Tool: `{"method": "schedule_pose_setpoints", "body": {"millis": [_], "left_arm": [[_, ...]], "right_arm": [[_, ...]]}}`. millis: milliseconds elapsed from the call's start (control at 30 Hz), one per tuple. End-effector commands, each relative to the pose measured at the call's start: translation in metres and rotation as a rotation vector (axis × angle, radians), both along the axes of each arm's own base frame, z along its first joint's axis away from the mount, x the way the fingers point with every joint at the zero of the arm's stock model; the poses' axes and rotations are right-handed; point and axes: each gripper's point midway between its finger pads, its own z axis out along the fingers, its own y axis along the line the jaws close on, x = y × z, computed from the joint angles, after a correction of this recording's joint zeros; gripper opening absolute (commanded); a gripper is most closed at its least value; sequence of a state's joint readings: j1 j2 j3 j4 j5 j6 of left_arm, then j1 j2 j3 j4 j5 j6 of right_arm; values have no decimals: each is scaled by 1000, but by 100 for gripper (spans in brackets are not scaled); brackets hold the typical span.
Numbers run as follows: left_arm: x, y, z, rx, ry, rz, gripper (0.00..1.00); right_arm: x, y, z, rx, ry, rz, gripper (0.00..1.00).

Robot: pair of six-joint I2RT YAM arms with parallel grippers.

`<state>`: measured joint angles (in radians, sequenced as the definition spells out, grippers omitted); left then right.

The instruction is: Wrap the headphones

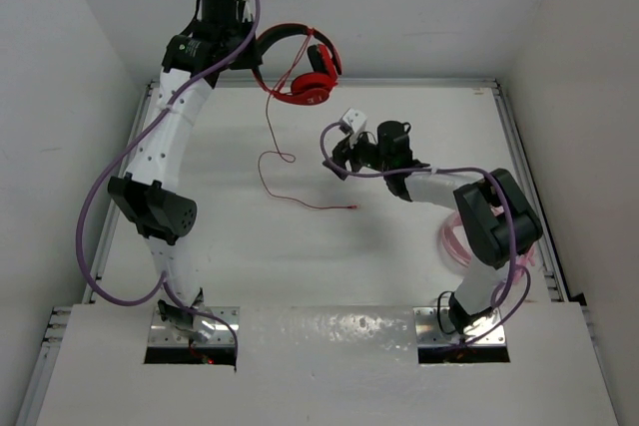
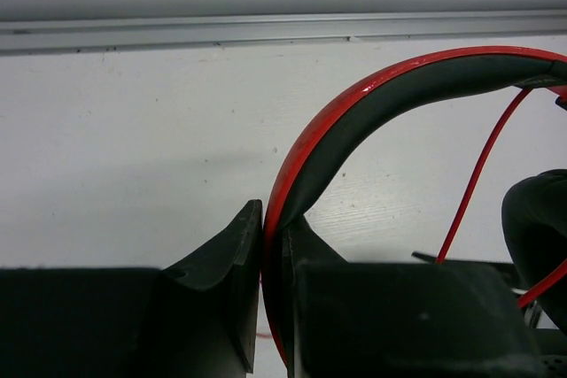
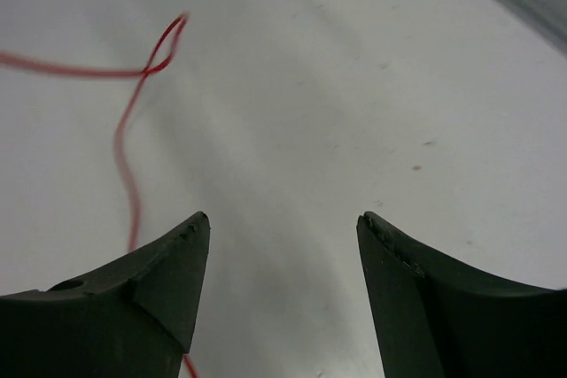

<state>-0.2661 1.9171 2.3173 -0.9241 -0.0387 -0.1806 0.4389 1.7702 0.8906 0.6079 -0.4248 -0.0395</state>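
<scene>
The red headphones (image 1: 303,65) hang in the air at the back of the table, held by the headband. My left gripper (image 1: 258,48) is shut on the black-lined headband (image 2: 354,112); the jaws (image 2: 275,214) pinch it edge-on. A dark earcup (image 2: 536,223) shows at the right. The thin red cable (image 1: 270,132) drops from the headphones, loops on the table and ends at a plug (image 1: 354,209). My right gripper (image 1: 339,154) is open and empty, low over the table right of the cable. In the right wrist view the cable (image 3: 124,139) lies left of the open gripper (image 3: 283,219).
A pale pink coiled cable bundle (image 1: 451,242) lies at the right, beside the right arm. A metal rail (image 1: 504,117) edges the table at the back and sides, with white walls around it. The rail also shows in the left wrist view (image 2: 266,31).
</scene>
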Motion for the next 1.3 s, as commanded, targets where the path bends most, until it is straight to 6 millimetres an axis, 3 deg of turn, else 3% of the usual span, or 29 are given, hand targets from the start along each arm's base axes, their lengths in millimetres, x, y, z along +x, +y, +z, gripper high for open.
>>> {"method": "schedule_pose_setpoints", "body": {"millis": [0,100,167,200,233,267,300,333,433,500,667,733,767,900,967,1100,1133,1267], "left_arm": [[1,4,61,-77,-172,13,0],[3,3,60,-91,-167,18,0],[5,2,60,-97,-167,17,0],[6,1,61,-99,-170,16,0],[6,2,63,-101,-174,20,0],[8,1,63,-106,-176,21,0],[8,1,64,-110,-180,21,0],[8,0,64,-115,-178,22,0],[8,-3,62,-141,-166,23,0],[7,-7,61,-160,-156,6,0],[9,-9,68,-178,-175,8,0],[9,-10,71,-192,-180,5,0],[11,-12,71,-200,-181,4,0],[15,-14,79,-231,-202,16,0],[19,-13,82,-246,-208,34,0],[19,-15,89,-284,-214,44,0],[18,-14,90,-281,-217,42,0],[13,-10,87,-254,-208,50,0]], "right_arm": [[-43,28,-3,-36,42,211,67],[-61,49,-7,-13,58,209,72],[-62,60,10,135,37,156,77],[-61,64,9,178,35,127,79],[-60,76,29,272,-7,114,80],[-44,75,32,304,-20,26,80],[-37,82,19,316,6,-9,81],[-23,91,36,400,5,-48,81],[7,106,38,567,85,-134,78],[11,120,34,596,123,-139,76],[12,145,-7,538,189,-231,75],[13,157,-8,582,243,-219,75],[12,161,-22,576,276,-221,74],[12,178,-34,555,339,-211,72],[12,180,-47,524,357,-244,70],[22,161,-68,499,345,-385,70],[20,158,-64,506,333,-382,70],[3,134,-11,524,160,-323,77]]}}
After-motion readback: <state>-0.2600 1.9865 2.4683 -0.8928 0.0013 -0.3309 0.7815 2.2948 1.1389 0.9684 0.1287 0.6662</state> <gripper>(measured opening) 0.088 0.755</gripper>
